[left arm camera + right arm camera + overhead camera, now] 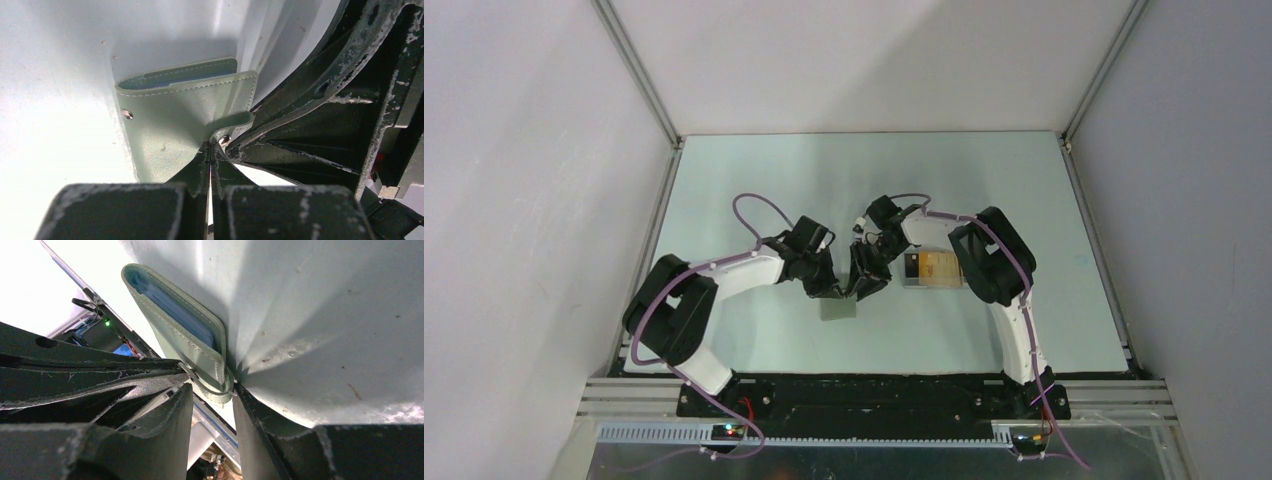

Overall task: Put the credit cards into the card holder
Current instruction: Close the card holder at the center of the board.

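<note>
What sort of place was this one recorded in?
Most likely a lab robot cell, not a home or shop: plain white panels on aluminium framing box in a pale tabletop, and the cabled left arm and right arm are bolted to a black rail at its near edge.

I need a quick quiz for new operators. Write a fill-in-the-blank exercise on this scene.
1. The left gripper is ___ on the snap tab of the card holder.
2. The card holder's outside is grey-___, its inside bluish.
3. The credit cards lie in a clear plastic ___ beside the right arm.

Missing words: shut; green; tray.
</note>
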Motion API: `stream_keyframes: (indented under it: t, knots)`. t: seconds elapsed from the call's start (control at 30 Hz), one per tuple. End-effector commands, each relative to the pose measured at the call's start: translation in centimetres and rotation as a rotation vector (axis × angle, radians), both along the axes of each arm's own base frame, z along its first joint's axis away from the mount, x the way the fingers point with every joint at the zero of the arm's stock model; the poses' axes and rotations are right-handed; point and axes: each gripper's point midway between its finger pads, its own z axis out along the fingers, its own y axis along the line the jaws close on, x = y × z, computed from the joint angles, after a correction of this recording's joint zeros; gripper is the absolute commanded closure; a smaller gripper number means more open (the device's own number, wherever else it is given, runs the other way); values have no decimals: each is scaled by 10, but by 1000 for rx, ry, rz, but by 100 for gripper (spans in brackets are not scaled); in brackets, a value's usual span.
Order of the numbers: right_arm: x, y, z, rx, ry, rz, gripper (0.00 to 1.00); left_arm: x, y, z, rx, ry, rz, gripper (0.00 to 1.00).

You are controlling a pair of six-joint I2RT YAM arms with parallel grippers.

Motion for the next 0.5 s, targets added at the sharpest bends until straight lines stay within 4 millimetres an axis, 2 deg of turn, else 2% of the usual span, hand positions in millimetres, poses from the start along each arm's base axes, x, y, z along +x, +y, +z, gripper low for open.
stream_keyframes:
  t: [0.0, 0.17, 0.47]
  knots:
    - [6, -17, -28, -140, -99, 4, 59, 4, 1, 10, 16, -42, -9, 100]
    - [9, -16, -24, -143, -124, -5, 59, 6, 3, 11, 27, -51, -7, 100]
    - [9, -14, -34, -163, -129, -6, 59, 5, 6, 3, 58, -33, -12, 100]
